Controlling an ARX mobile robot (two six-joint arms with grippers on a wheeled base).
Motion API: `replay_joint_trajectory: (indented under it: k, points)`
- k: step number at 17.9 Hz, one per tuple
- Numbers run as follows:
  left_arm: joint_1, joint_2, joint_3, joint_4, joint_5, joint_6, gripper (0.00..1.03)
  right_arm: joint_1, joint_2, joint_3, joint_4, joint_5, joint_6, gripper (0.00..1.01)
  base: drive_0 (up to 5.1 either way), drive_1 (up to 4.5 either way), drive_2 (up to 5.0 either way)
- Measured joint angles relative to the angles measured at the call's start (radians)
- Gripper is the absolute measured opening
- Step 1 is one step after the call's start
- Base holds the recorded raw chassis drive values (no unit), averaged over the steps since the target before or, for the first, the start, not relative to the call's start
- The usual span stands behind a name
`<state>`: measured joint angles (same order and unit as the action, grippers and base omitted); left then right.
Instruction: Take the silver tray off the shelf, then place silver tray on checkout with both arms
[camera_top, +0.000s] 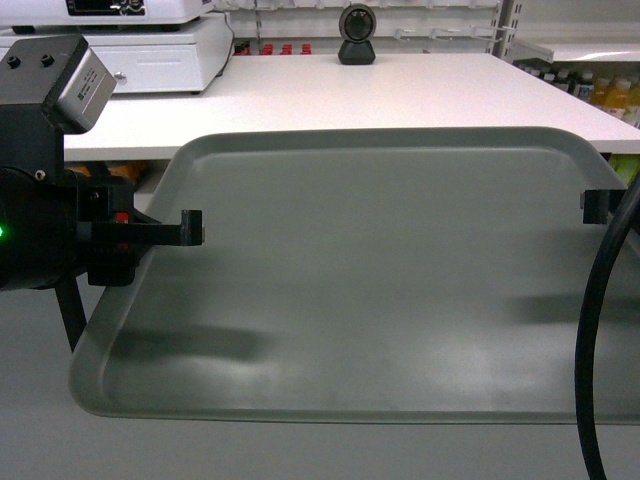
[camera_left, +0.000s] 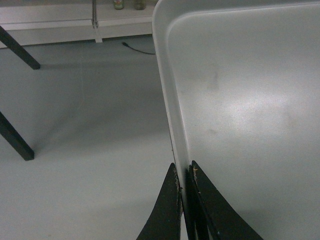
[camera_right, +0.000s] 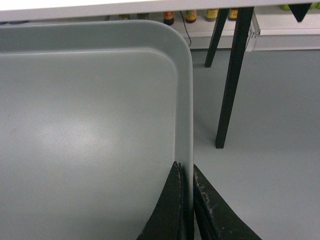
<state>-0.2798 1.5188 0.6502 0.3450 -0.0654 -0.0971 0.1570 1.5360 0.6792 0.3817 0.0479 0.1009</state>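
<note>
White checkout table (camera_top: 400, 95) ahead, grey floor below. Silver tray (camera_top: 380, 280) held in mid-air just short of table's near edge — left tool (camera_left: 184, 197) and right tool (camera_right: 186, 192) clenched on opposite rims. Risk: uneven advance twisting tray from thin pinches — or tilting it.

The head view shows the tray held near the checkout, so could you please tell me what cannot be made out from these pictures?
- Right gripper, head view: mostly cut off by the frame edge and a black cable.
- Silver tray: its underside is hidden in every view.
- Gap between tray and checkout: the tray's far rim hides it.
- Bottles, head view: labels too small to read.
</note>
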Motion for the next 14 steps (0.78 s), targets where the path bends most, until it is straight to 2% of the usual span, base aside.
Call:
replay_joint_trajectory:
  k: [14]
  points:
    - [0.000, 0.000, 0.000, -0.001, -0.001, 0.000, 0.03, 0.000, 0.000, 0.000, 0.000, 0.002, -0.001, 0.03, 0.1, 4.29, -4.1]
